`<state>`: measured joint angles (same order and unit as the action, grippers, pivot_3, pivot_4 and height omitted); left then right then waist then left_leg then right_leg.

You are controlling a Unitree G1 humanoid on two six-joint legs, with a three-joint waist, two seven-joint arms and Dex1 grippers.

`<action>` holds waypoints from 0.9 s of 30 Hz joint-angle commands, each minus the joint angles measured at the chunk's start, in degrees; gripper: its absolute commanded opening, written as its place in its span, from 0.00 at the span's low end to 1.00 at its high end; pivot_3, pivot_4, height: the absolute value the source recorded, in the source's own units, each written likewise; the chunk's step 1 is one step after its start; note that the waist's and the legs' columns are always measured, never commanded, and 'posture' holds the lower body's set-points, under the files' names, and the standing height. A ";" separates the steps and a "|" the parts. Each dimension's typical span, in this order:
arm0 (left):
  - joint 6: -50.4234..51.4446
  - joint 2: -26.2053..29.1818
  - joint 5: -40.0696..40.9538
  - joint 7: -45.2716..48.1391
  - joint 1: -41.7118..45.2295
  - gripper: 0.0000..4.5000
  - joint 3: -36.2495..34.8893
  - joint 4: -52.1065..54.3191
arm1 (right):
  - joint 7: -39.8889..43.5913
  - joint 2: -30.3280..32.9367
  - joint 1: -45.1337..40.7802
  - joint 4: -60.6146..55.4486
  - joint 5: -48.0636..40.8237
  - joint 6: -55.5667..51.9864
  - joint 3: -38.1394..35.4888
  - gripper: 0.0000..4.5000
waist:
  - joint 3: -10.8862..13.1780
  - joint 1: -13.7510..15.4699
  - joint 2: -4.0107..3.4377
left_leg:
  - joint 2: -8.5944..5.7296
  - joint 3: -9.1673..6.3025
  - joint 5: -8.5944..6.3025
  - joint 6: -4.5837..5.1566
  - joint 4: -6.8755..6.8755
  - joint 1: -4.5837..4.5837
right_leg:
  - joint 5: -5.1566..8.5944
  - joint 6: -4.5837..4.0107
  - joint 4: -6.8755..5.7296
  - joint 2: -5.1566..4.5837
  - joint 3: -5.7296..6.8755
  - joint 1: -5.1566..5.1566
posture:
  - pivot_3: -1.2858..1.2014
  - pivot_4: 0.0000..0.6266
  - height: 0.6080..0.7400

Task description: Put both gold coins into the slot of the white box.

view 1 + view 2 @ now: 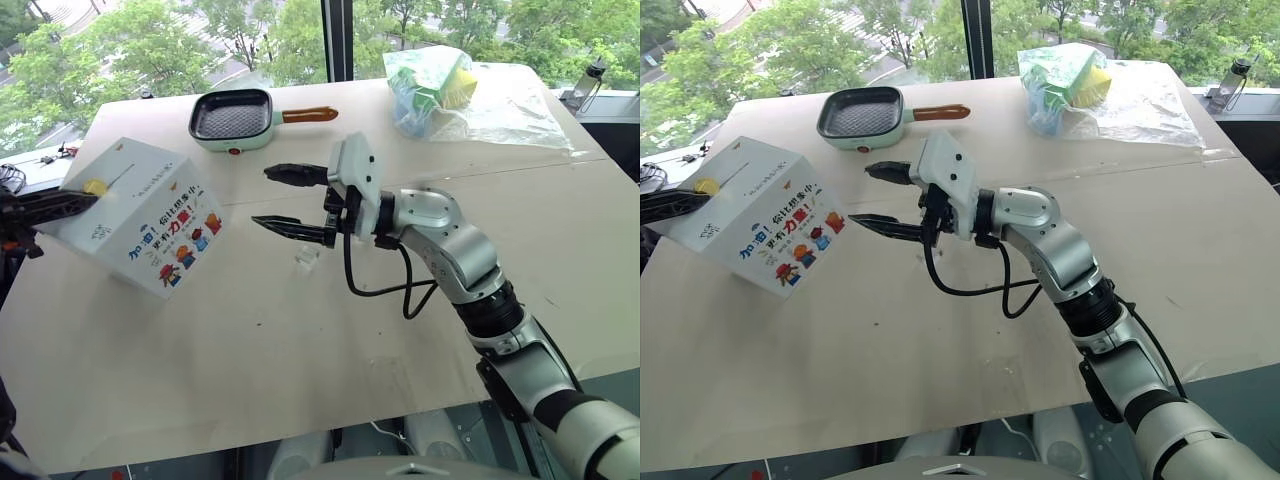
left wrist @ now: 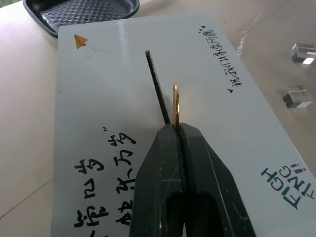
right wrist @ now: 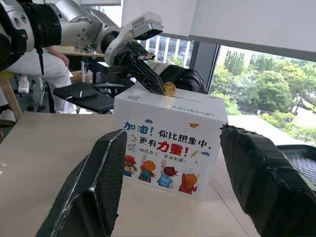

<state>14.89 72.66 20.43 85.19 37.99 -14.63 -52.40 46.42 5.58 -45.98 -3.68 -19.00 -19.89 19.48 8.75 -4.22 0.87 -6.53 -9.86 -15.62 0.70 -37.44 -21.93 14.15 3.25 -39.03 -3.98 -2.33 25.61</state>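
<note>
One coin in view: you have a gold coin [image 2: 176, 102] pinched on edge in the left gripper [image 2: 178, 129], standing just above the top face of the white box [image 1: 140, 215]; I cannot see where the other coin is.
Left gripper state: its two black fingers [image 2: 158, 163] are clamped tight on the lower part of the disc, with the upper half standing clear.
Slot: the slot [image 2: 157, 86] is a thin dark slit across the box top, and the coin sits just beside it, running nearly along the same line but not yet in it.
Coin handling: judge it as small, stiff, light and smooth metal, likely to slip or twist if the pinch loosens, so hold it by the flat faces low down, as you do now, and leave the rim free to enter.
Box handling: the cardboard looks light and rests on the table [image 1: 330, 340], so a sideways push from the coin could shift it.
Left arm pose: it reaches in from the box's left side, fingers lying low over the top face and angled slightly down.
Right gripper state: the right gripper [image 1: 282, 201] is spread wide and holds nothing.
Right arm pose: it hangs over the table to the right of the box, fingers aimed at the printed side and apart from it.
Next step: you would need to line the rim up over the slit before letting go.
</note>
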 commanded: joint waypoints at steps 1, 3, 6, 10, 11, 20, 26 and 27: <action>0.55 -0.61 -1.73 -0.73 -0.38 0.00 0.69 -0.40 | -0.46 -0.79 -0.61 -1.75 -0.29 0.44 -1.20 0.72 | 0.00 0.01 0.00 | 0.00 0.00 0.00 0.00 0.00 0.00 | 0.00 0.00 -0.01 0.00 0.00 0.00 | 0.52 0.24 0.97; 1.07 -0.97 -1.95 -1.58 0.08 0.00 0.75 -0.49 | -0.58 -0.83 -0.42 -1.86 -0.23 0.41 -1.13 0.72 | -0.01 0.06 0.00 | 0.00 0.00 0.01 -0.01 -0.02 0.01 | 0.00 0.00 -0.05 0.00 0.00 0.00 | 0.52 0.24 0.97; 1.48 -1.18 -2.20 -2.38 -0.11 0.00 0.69 -0.25 | -0.83 -0.97 -0.32 -2.04 -0.13 0.35 -1.00 0.72 | -0.02 0.12 0.01 | 0.00 0.00 0.01 -0.02 -0.05 0.03 | 0.00 0.00 -0.11 0.00 0.00 -0.01 | 0.52 0.24 0.97; 2.12 -1.12 -2.19 -3.32 -0.51 0.00 0.29 -0.01 | -0.95 -1.06 -0.20 -2.15 -0.14 0.40 -0.97 0.72 | -0.02 0.07 0.01 | -0.01 0.02 0.04 -0.07 -0.09 0.08 | 0.00 0.00 -0.30 -0.01 -0.03 0.00 | 0.52 0.24 0.97; 2.11 -1.08 -2.21 -3.40 -0.58 0.00 0.23 -0.08 | -0.99 -1.11 -0.17 -2.15 -0.08 0.44 -0.88 0.72 | -0.01 0.05 0.00 | -0.01 0.02 0.05 -0.08 -0.09 0.10 | 0.00 0.00 -0.35 0.00 -0.04 0.01 | 0.52 0.24 0.97; 3.45 -1.33 -2.71 -5.39 -1.26 0.00 0.50 1.02 | -1.05 -1.53 -0.25 -1.99 -0.18 0.37 -0.96 0.72 | -0.02 -0.03 0.01 | -0.01 0.06 0.08 -0.13 -0.14 0.20 | 0.00 -0.01 -0.66 0.00 -0.09 0.04 | 0.52 0.24 0.97; 3.57 -1.87 -3.55 -7.76 -0.29 0.00 0.82 0.30 | -1.02 -1.65 -0.25 -1.78 -0.05 0.30 -1.01 0.72 | -0.02 0.05 0.00 | -0.01 0.05 0.12 -0.19 -0.18 0.22 | 0.00 -0.01 -0.77 0.00 -0.08 0.03 | 0.52 0.24 0.97; 3.54 -1.94 -3.72 -8.15 -0.19 0.00 0.90 0.22 | -1.04 -1.69 -0.27 -1.70 -0.01 0.34 -1.01 0.72 | -0.03 0.06 0.00 | -0.01 0.05 0.12 -0.19 -0.19 0.22 | 0.00 -0.01 -0.78 0.00 -0.08 0.03 | 0.52 0.24 0.97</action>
<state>17.88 71.05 19.21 78.37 38.30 -15.16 -50.79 45.65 4.57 -45.87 -3.69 -18.63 -19.89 19.45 8.72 -4.17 0.87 -6.54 -9.81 -15.50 0.50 -37.64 -21.71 14.15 3.23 -39.81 -3.98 -2.41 25.64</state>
